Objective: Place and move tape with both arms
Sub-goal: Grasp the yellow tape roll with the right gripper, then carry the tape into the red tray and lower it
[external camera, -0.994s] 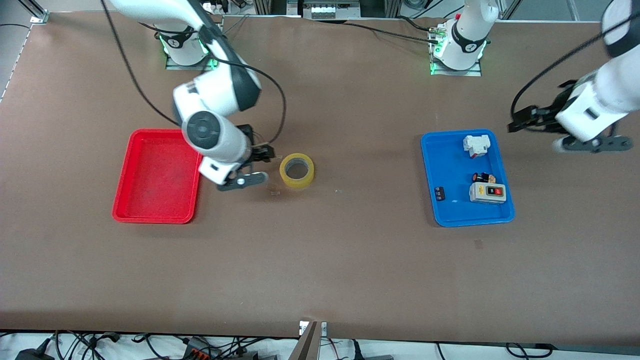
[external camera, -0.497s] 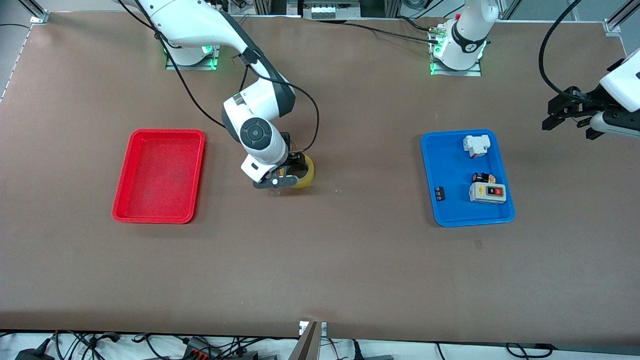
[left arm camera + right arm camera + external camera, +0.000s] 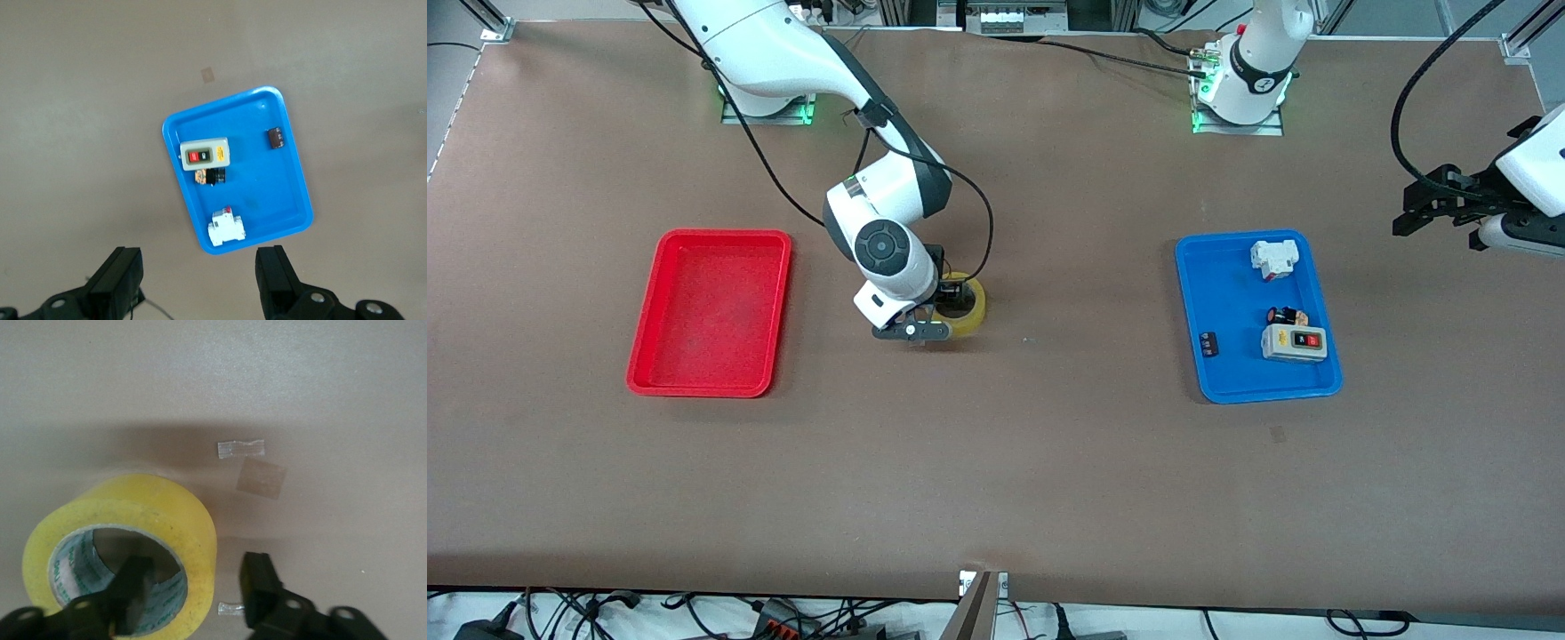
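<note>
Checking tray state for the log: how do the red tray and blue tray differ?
The red tray holds nothing; the blue tray holds several small electrical parts. Red lies toward the right arm's end of the table, blue toward the left arm's. Both are rectangular with rounded corners and look alike in size.

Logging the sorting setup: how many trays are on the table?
2. A red tray lies toward the right arm's end; a blue tray toward the left arm's end.

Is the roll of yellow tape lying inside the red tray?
No, the roll of tape lies on the bare table beside the red tray, under the right gripper.
</note>
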